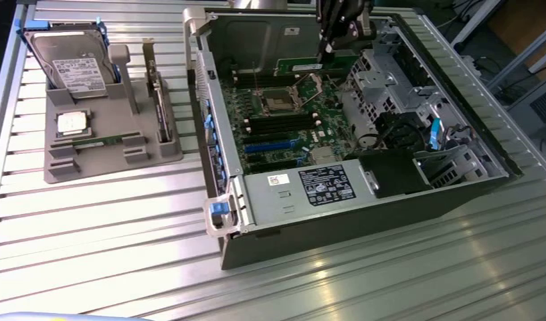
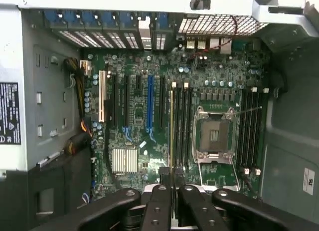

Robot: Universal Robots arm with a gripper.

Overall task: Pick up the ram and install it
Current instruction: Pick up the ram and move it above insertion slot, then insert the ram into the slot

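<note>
the gripper [image 1: 330, 55] is held up above the open case [image 1: 487, 157] that lies on its side on the table [image 1: 121, 227]. its fingers [image 2: 158, 203] are pressed in on the ram [image 1: 307, 67], pinching it by its long upper edge about midway along, so the stick runs out past the fingertips on both sides.

in the exterior view the ram is a thin green strip with a white label. it hangs level, seen against the far end of the motherboard [image 1: 300, 127], beyond the cpu socket [image 1: 280, 101].

in the wrist view the ram [image 2: 172, 131] is seen edge-on, a thin line running away from the gripper [image 2: 172, 177] between the two fingertips. it lies along the bank of long black slots [image 2: 182, 126] just beside the cpu socket [image 2: 214, 136], over the slot farthest from the socket. it hangs above that slot and does not touch it.

on the exterior view's left, well apart from the case, a grey tray [image 1: 94, 164] holds a hard drive [image 1: 74, 65].
</note>
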